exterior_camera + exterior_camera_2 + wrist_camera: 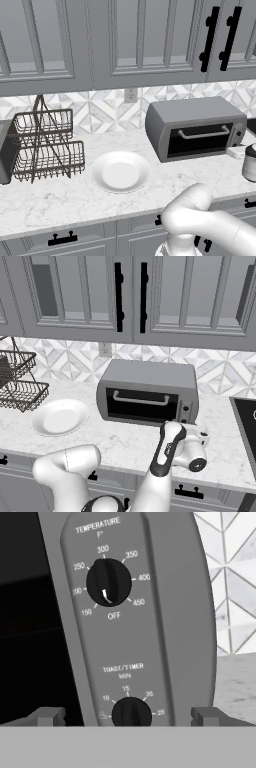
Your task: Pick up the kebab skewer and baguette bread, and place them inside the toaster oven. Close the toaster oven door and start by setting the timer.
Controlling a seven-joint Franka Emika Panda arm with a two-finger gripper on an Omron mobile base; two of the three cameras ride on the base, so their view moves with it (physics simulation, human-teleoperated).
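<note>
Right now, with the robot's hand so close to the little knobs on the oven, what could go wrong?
1. Two knobs sit close together. The tool is open with its tips either side of the timer knob; if it drifts up, it may turn the temperature knob instead.
2. The open tips stand wider than the knob, so they might close off-center and slip.
3. The plate is empty and the toaster oven door looks shut, but the dark glass hides whether food is inside.
</note>
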